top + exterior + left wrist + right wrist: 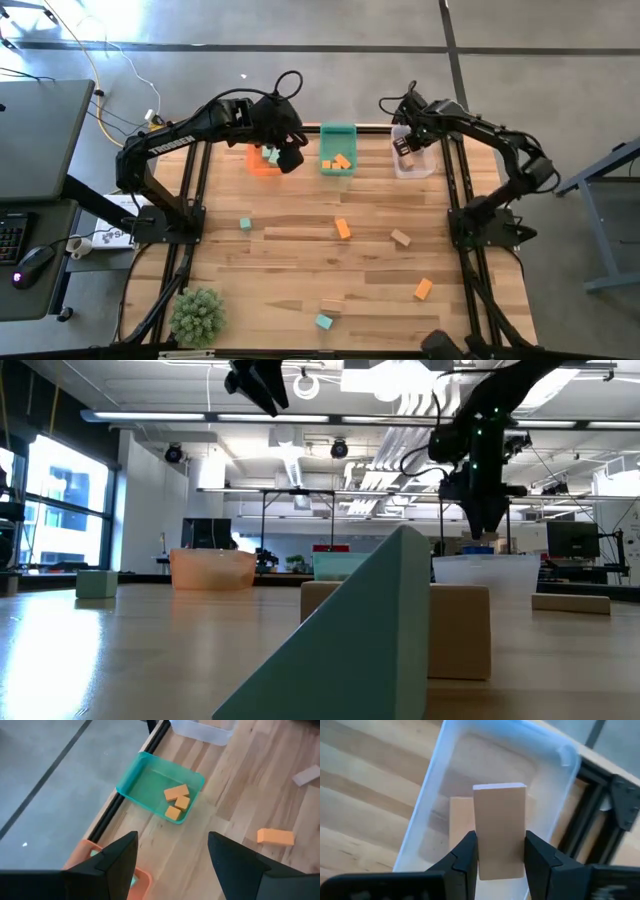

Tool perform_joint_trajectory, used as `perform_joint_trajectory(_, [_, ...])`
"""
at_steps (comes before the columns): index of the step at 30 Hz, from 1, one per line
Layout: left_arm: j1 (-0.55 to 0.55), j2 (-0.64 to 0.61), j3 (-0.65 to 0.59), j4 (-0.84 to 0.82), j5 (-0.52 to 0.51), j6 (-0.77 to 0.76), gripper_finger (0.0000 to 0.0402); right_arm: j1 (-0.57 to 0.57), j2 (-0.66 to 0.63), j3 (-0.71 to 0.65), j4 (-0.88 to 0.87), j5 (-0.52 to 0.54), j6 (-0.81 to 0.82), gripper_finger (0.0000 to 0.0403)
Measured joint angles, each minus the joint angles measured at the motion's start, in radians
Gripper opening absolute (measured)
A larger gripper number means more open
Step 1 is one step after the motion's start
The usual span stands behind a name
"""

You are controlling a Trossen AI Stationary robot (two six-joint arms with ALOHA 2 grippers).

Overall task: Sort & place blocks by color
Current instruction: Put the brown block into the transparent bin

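My right gripper (501, 857) is shut on a plain wood bar (500, 822) and hangs over the clear bin (412, 163), which has another wood block (460, 817) on its floor. My left gripper (172, 855) is open and empty, raised above the orange bin (262, 162), in which teal blocks lie. The teal bin (150, 780) holds three orange blocks (177, 802). Loose on the table are teal blocks (245, 224) (324, 321), orange blocks (343, 228) (423, 290) and wood blocks (401, 237) (332, 305). My right gripper pinches the wood bar between its two fingers (465, 855), one on each long side face, at the bar's upper end (500, 865). The fingers come from above, pointing down, and lie along the bar. It hangs below them, lifted clear over the clear bin's opening.
The three bins stand in a row along the table's far edge (330, 127). A fuzzy green plant (197, 315) sits at the near left corner. In the low view a teal block (370, 640) and a wood block (455, 630) lie close in front of the camera.
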Motion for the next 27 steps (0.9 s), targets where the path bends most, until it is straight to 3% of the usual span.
perform_joint_trajectory(11, [-0.019,0.001,-0.056,-0.077,0.141,-0.097,0.0227,-0.045,0.141,0.0,0.012,-0.066,-0.139,0.0095])
perform_joint_trajectory(25, [-0.139,0.001,-0.326,-0.098,0.18,-0.214,0.0227,-0.045,0.205,0.0,0.022,-0.083,-0.268,0.0095])
perform_joint_trajectory(27, [-0.158,0.001,-0.356,-0.099,0.182,-0.236,0.0227,-0.045,0.205,0.0,0.021,-0.082,-0.287,0.0118])
